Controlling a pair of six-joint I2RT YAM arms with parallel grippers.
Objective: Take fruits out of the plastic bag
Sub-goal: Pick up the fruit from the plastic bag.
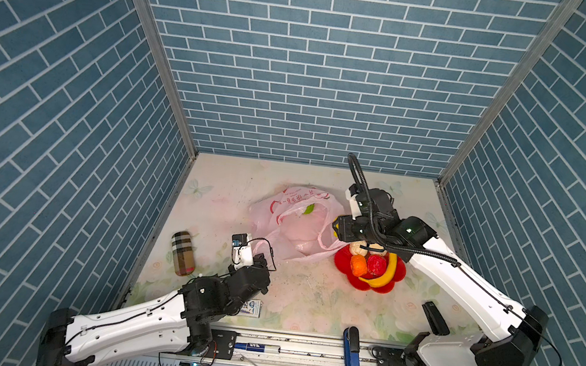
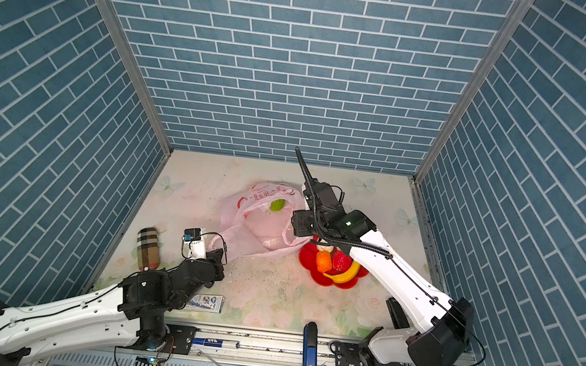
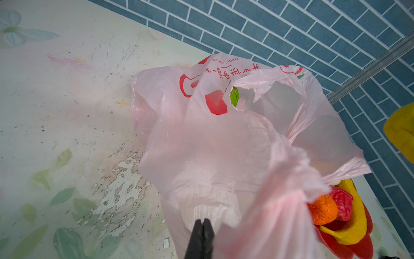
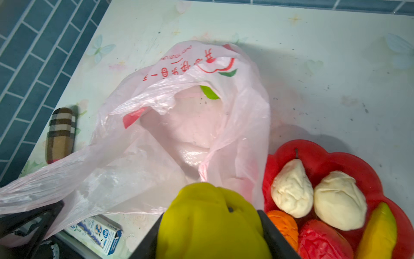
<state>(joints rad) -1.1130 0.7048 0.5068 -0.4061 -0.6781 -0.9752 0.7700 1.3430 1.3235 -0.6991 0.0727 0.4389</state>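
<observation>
The pale-pink plastic bag (image 1: pixel 294 225) (image 2: pixel 260 225) lies crumpled mid-table with its mouth gaping. My left gripper (image 3: pixel 202 220) (image 1: pixel 263 259) is shut on the bag's near edge, and film stretches up to it (image 4: pixel 89 161). My right gripper (image 4: pixel 211 215) (image 1: pixel 335 228) is shut on the yellow lumpy fruit (image 4: pixel 210 226) (image 3: pixel 401 132), held between bag and red plate (image 1: pixel 345 270) (image 4: pixel 313 148). On the plate lie two beige fruits (image 4: pixel 291 190) (image 4: pixel 338 201), an orange one (image 1: pixel 359 264), a red one (image 1: pixel 376 264) and the banana (image 1: pixel 388 275). A green patch (image 3: pixel 234 96) shows at the bag's mouth; print or fruit, I cannot tell.
A plaid case (image 1: pixel 184 254) lies near the left wall. A small carton (image 1: pixel 253 307) sits by my left arm. A black stapler (image 1: pixel 435 318) lies at the front right. A blue stapler (image 1: pixel 352 359) and a marker (image 1: pixel 257 347) rest on the front rail.
</observation>
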